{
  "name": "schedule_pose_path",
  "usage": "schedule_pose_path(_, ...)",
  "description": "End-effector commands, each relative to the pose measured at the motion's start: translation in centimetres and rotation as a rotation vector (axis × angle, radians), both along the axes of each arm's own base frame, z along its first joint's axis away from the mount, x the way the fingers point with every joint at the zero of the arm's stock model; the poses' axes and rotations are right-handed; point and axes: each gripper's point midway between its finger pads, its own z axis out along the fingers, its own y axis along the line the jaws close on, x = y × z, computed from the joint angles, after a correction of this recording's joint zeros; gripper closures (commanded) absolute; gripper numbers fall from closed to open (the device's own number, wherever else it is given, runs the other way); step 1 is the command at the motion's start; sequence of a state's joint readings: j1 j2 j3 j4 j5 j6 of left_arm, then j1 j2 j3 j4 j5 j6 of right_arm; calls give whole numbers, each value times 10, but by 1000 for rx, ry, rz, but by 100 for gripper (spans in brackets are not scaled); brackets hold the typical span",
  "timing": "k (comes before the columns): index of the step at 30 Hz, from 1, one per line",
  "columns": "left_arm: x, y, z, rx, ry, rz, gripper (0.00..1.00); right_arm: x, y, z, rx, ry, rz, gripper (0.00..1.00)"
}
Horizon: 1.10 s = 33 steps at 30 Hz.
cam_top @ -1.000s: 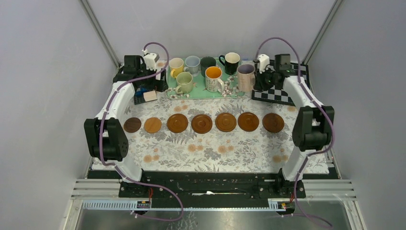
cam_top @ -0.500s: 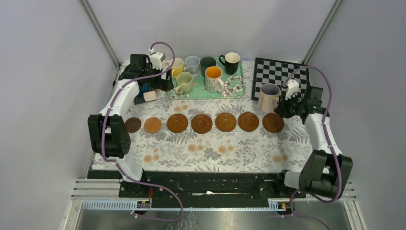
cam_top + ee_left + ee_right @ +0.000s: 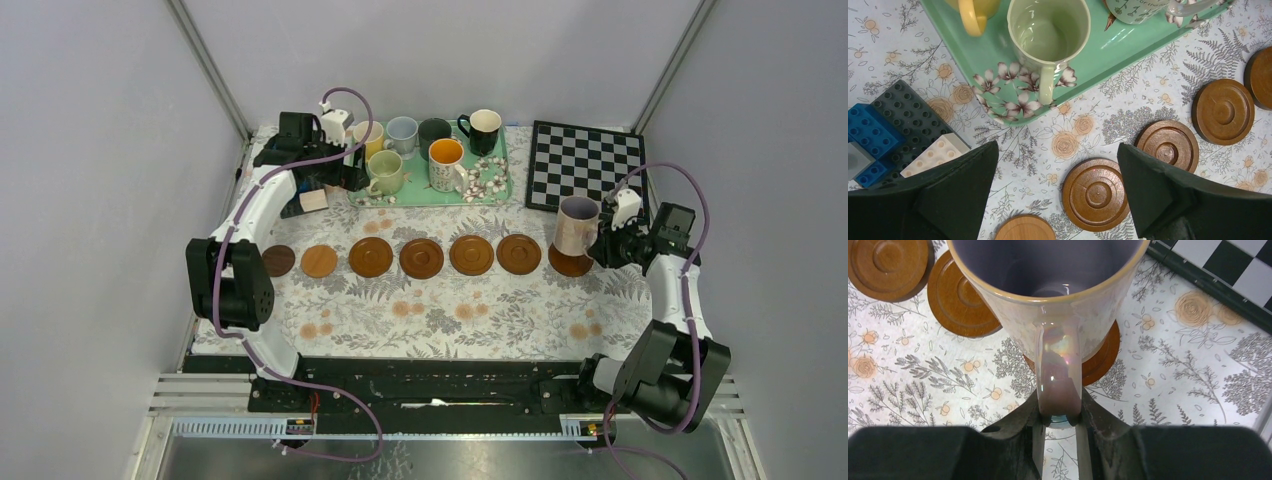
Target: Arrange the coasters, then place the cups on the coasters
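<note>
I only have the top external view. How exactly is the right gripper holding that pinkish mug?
Observer: The right gripper is pinched on the handle's outer loop, and the pinkish mug stands upright.
Operator: Is it lined up over the end coaster?
Observer: Roughly. The end coaster peeks out beneath the mug on the handle side. I cannot tell whether they touch.
Operator: And the left gripper?
Observer: The left gripper is wide open and holds nothing. The pale green mug has its handle pointing toward it.
</note>
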<state>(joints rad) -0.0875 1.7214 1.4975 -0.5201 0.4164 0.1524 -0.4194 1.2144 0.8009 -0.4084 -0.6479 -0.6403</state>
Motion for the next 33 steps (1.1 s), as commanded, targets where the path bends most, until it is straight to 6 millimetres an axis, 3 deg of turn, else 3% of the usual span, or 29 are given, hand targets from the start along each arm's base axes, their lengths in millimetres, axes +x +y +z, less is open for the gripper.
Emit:
schedule_pose_path(1, 10, -5, 33, -25, -97, -11, 1, 10, 3, 25, -27, -151, 76, 100)
schedule_pose_path(22, 6, -9, 29, -35, -81, -16, 1, -3, -11, -24, -95, -103, 104, 100)
schedule_pose_path(28, 6, -9, 27, -35, -77, -18, 1, -13, -15, -37, -119, -56, 104, 76)
schedule_pose_path(33, 7, -9, 25, -34, -72, -17, 1, -23, -17, -42, -137, -20, 114, 66)
